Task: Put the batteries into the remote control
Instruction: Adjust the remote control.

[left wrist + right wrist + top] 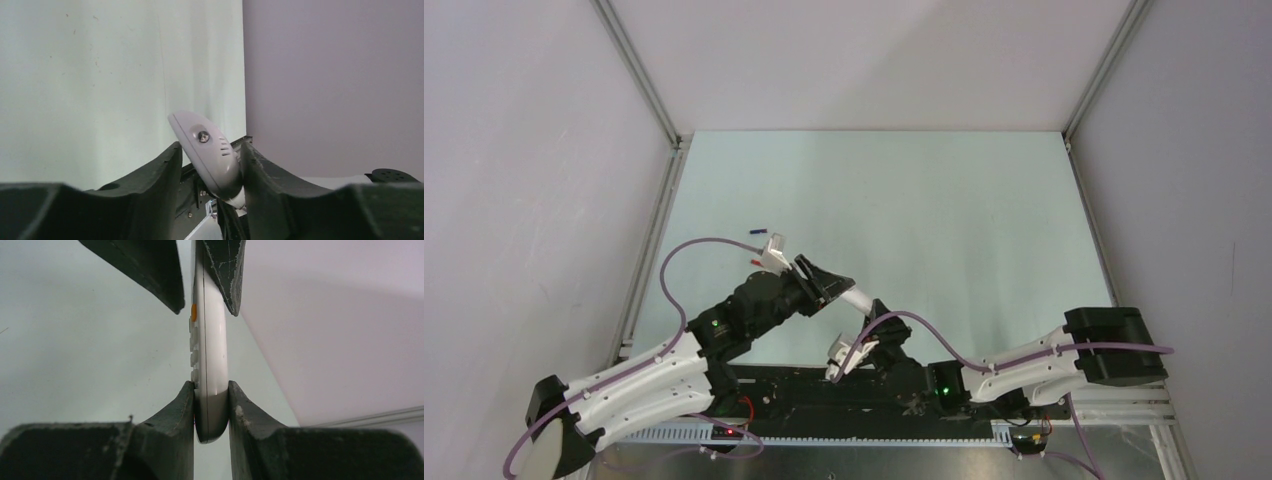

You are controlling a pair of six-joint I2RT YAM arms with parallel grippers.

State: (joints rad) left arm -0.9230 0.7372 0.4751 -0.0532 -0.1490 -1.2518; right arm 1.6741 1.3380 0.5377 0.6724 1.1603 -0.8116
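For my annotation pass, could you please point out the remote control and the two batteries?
remote control (212,350): right wrist view, white side edge.
blue battery (757,231): top external view, its middle.
red-orange battery (754,262): top external view, its red body.

From above, only a short white stretch of the remote control (856,298) shows, its ends covered by the left gripper (836,289) and right gripper (877,313), the right wrist view cuts off its far end at the top edge, and the blue battery (757,231) and red battery (753,262) are mere specks.

Two arms (639,385) with white ribbed shells, black joints, looping purple cables (709,240) and black jaws.
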